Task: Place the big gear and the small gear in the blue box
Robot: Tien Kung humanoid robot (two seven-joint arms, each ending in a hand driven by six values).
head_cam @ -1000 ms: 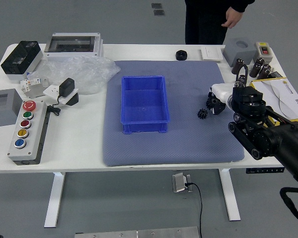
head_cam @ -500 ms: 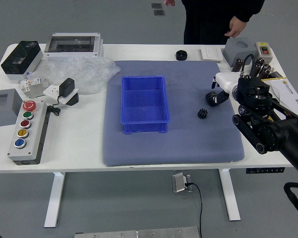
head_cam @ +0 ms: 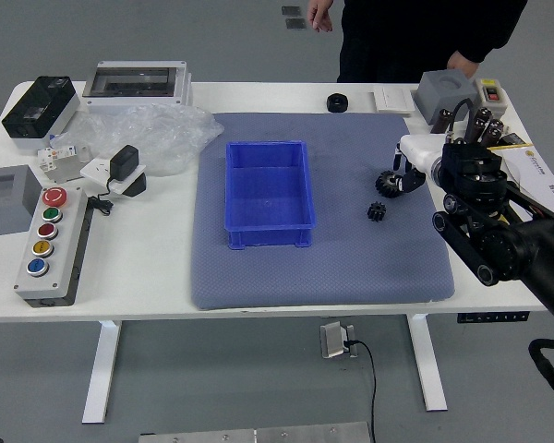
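gears: 2 total, both on the mat, right of centre in frame, outside the box
big gear: 1, black, toothed; big gear (head_cam: 388, 184) just left of the right hand's fingers
small gear: 1, black; small gear (head_cam: 377, 211) just below the big one in frame, the two apart
blue box: 1, open-topped; blue box (head_cam: 270, 238) at frame centre, on the mat, left of both gears
mat: 1, blue-grey mat (head_cam: 258, 281) on white tabletop (head_cam: 166, 300)
robot hands: 1 clearly seen; right hand (head_cam: 413, 166), white and black, over the mat's right part, fingers apart beside the big gear; contact, can't tell
person: 1, dark clothes, far side, top of frame, 2 hands seen
person's hands: one hand (head_cam: 320, 14) hanging at top centre; other hand (head_cam: 462, 64) behind the upper-right grey block, partly hidden; grip can't tell
grey blocks: 2; left grey block (head_cam: 7, 205) at left edge, other grey block (head_cam: 446, 96) upper right
button box: 1, button box (head_cam: 60, 272) lower left of tabletop, 5 buttons (2 red, 1 green, 1 yellow, 1 blue)
black box: 1, black box (head_cam: 39, 103) upper left
plastic bag: 1, clear plastic bag (head_cam: 162, 138) upper left, partly on mat
black ring: 1, black ring (head_cam: 337, 102) top centre, above mat
switch box: 1, white switch box (head_cam: 490, 97) upper right, red switch
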